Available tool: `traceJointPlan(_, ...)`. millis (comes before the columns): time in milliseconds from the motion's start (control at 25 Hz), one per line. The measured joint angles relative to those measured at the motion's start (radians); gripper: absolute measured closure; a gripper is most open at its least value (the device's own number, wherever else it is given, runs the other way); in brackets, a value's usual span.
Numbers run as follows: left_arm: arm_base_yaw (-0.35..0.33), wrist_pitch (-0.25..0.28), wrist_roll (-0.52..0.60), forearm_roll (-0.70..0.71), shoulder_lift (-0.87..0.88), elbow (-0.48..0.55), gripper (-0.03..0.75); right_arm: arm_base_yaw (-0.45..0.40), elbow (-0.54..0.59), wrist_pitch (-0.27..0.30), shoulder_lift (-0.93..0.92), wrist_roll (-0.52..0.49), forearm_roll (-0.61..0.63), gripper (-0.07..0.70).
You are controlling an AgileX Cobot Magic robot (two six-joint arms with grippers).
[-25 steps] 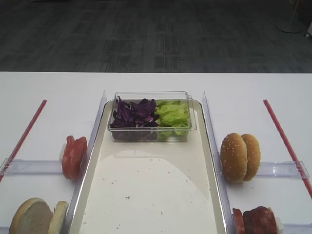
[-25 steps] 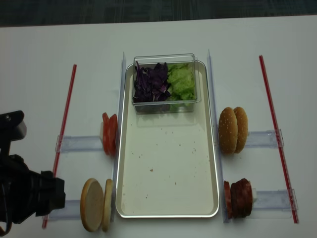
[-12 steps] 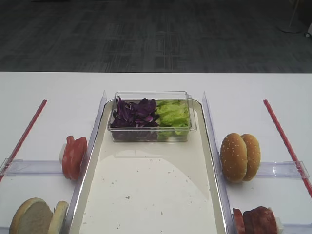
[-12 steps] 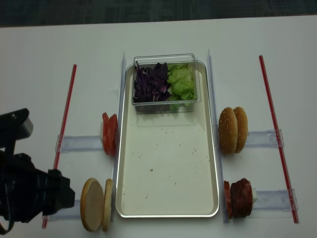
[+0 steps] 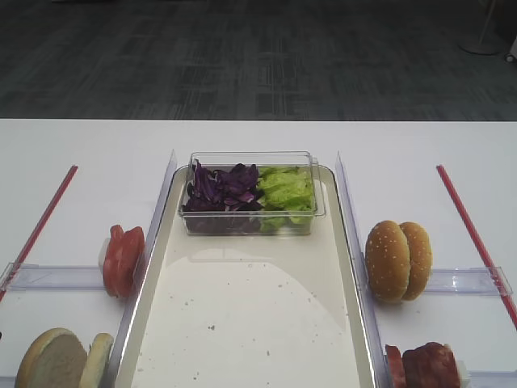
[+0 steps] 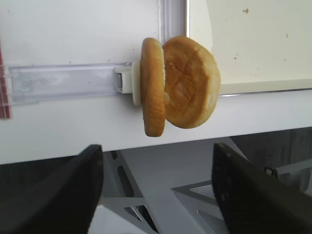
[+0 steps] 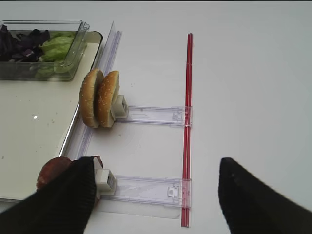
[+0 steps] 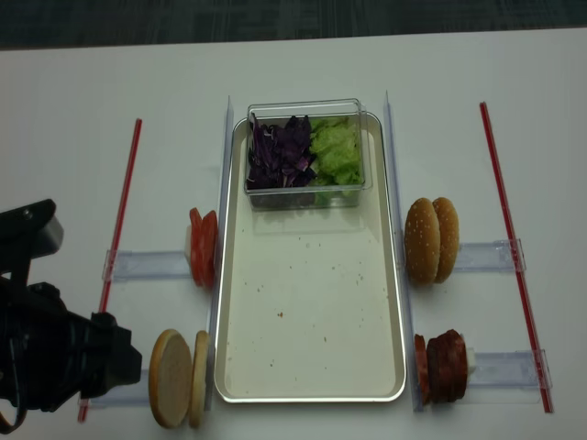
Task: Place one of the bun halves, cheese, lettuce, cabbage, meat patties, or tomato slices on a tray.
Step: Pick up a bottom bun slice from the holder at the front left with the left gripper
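The tray [image 8: 312, 312] lies lengthwise down the middle of the white table [image 8: 92, 92], its bare floor open from the near rim up to a clear box [image 8: 305, 147] that sits across its far end, with cabbage [image 8: 280, 151] in the left part and lettuce [image 8: 337, 151] in the right. Clear rails run along both long edges of the tray. On the left, tomato slices [image 8: 203, 247] stand on edge just outside the rail, and nearer the front two plain bun halves [image 8: 179, 378] stand upright against a holder, close to the table's front edge. On the right, seeded bun halves [image 8: 432, 240] stand the same way, with patties [image 8: 442, 367] nearer the front. A red strip [image 8: 119, 238] marks the left lane and another [image 8: 509, 238] the right. The left gripper [image 6: 156, 195] hangs over the table just left of the plain buns, its fingers [image 6: 53, 195] spread wide and holding nothing. The right gripper [image 7: 156, 204] hovers over bare table beside the right strip, fingers [image 7: 258, 204] likewise parted and empty, patties just beside its left finger.
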Motion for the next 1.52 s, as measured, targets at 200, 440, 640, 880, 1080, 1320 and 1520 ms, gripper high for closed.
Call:
traceJointPlan(200,0.000,0.000,0.007,-0.007,0.000,0.000,0.277,0.000,0.000,0.000,0.000,0.000,0.000,0.083)
traceJointPlan(440,-0.040,-0.004,0.025,-0.054,0.000,-0.001,0.277,0.000,0.000,0.000,0.000,0.000,0.000,0.083)
traceJointPlan(640,-0.209,-0.048,-0.093,-0.004,0.021,-0.002,0.277,0.000,0.000,0.000,0.000,0.000,0.000,0.083)
traceJointPlan(880,-0.441,-0.139,-0.288,0.087,0.131,-0.002,0.277,0.000,0.000,0.000,0.000,0.000,0.000,0.083)
traceJointPlan(1080,-0.597,-0.210,-0.433,0.166,0.244,-0.017,0.277,0.000,0.000,0.000,0.000,0.000,0.000,0.083)
traceJointPlan(1320,-0.680,-0.259,-0.591,0.295,0.306,-0.098,0.337,0.000,0.000,0.000,0.000,0.000,0.000,0.083)
traceJointPlan(1520,-0.720,-0.295,-0.651,0.341,0.372,-0.106,0.349,0.000,0.000,0.000,0.000,0.000,0.000,0.083)
